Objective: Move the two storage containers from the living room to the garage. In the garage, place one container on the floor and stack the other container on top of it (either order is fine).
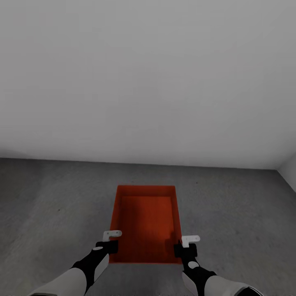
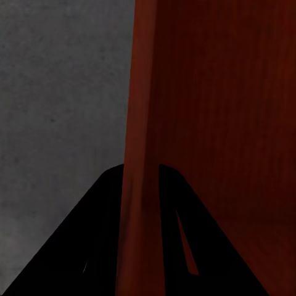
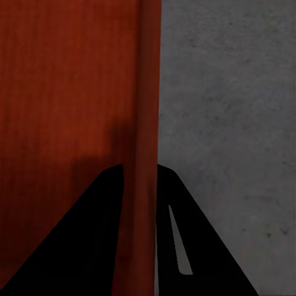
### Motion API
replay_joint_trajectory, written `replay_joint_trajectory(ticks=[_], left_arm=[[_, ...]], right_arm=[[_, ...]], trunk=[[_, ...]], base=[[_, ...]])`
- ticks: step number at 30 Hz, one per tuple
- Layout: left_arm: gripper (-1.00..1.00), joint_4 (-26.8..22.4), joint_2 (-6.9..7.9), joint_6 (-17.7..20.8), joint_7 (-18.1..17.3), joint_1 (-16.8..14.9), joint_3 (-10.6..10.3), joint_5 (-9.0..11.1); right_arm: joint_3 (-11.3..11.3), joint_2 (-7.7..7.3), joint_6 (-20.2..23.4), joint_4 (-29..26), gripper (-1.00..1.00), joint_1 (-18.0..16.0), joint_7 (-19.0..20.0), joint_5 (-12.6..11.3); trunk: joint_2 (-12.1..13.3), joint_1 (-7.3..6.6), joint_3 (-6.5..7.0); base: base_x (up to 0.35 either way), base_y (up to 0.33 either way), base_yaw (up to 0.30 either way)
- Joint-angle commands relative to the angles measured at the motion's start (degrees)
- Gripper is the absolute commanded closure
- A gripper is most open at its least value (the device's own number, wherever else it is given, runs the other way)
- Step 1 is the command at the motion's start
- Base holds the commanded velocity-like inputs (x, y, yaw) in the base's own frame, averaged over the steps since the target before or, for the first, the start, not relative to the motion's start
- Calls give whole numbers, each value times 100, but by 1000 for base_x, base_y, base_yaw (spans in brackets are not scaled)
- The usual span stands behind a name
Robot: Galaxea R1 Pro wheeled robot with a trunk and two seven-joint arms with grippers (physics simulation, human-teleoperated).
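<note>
Left gripper (image 1: 110, 242) clamped on left wall of storage container (image 1: 146, 224), one dark finger (image 2: 92, 246) outside, the other inside, wall pinched between with no gap showing in left wrist view. Right gripper (image 1: 186, 245) likewise closed on right wall of same bin, near corner; fingers (image 3: 86, 240) straddling the wall in right wrist view, pressed to both faces. Grippers counted: two, matte black, each topped by a small white bracket; forearms black at wrist, pale grey-white behind. Containers counted: one seen, red-orange, rectangular, open-topped, lidless, with low straight walls and a flat bottom bearing faint lengthwise ribbing or grain; whether a second lies beneath, cannot tell. Wall edges thin and smooth, slightly lighter orange than the bottom (image 2: 216, 123). Small dark shadow on bottom at near right, beside right gripper. Bin positioned centre of head view, long axis running near to far, over grey floor (image 1: 53, 205); resting on it or held just above, cannot tell. Floor dull grey concrete, mottled and speckled, matte, same surface visible past the bin wall in both wrist views (image 3: 228, 123). Far side: plain white wall (image 1: 148, 74), smooth and featureless, meeting floor in a straight line. Second white wall (image 1: 290, 172) at far right, forming a corner with the first. Walls counted: two.
</note>
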Motion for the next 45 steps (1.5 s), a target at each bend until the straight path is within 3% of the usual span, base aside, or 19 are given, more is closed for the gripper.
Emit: replay_joint_trajectory(ticks=[1, 45], left_arm=[[100, -26, 2, 23, 44, -5, 117, -10], [100, -26, -7, 23, 42, -5, 117, -10]], right_arm=[[-153, 1, -22, 10, 100, -3, -31, -88], [-153, 1, -22, 10, 100, -3, -31, -88]], trunk=[[-3, 0, -13], [-3, 0, -417]], base=[[0, 0, 0], [0, 0, 0]])
